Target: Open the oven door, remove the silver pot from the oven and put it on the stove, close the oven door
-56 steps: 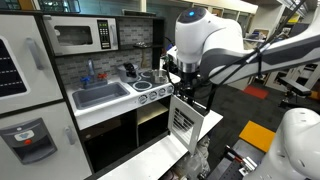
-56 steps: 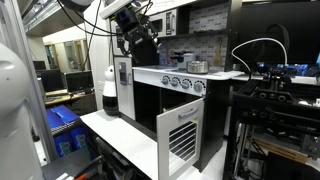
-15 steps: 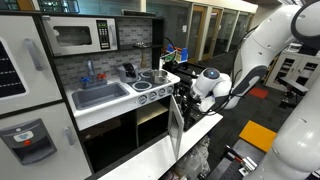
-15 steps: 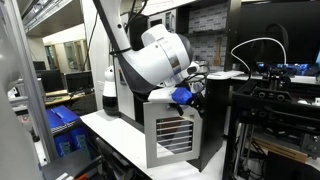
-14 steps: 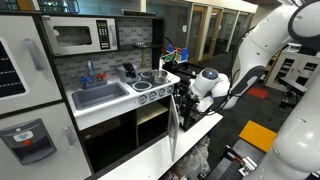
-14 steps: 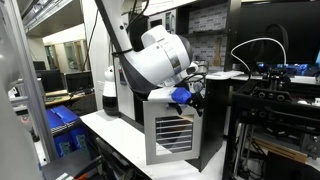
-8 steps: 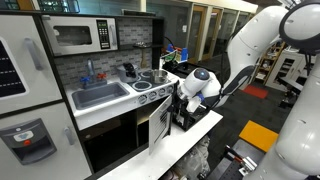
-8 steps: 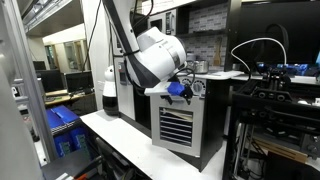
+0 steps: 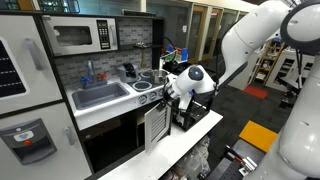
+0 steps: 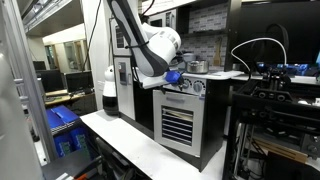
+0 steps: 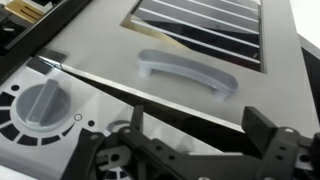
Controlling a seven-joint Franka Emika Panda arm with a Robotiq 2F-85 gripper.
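The oven door (image 9: 156,124) still stands well ajar: in the wrist view a dark wedge shows along its upper edge. The gripper (image 11: 193,125) hangs just in front of the door's top, jaws spread wide with nothing between them. The silver pot (image 10: 197,66) sits above the door on the stove (image 9: 143,86). A push landing off-centre could skid a finger up off the door onto a knob (image 11: 40,103). A finger could also hook the handle (image 11: 188,70), so that backing away drags the door open. Pressing too hard might rock the light kitchen and shift the pot.
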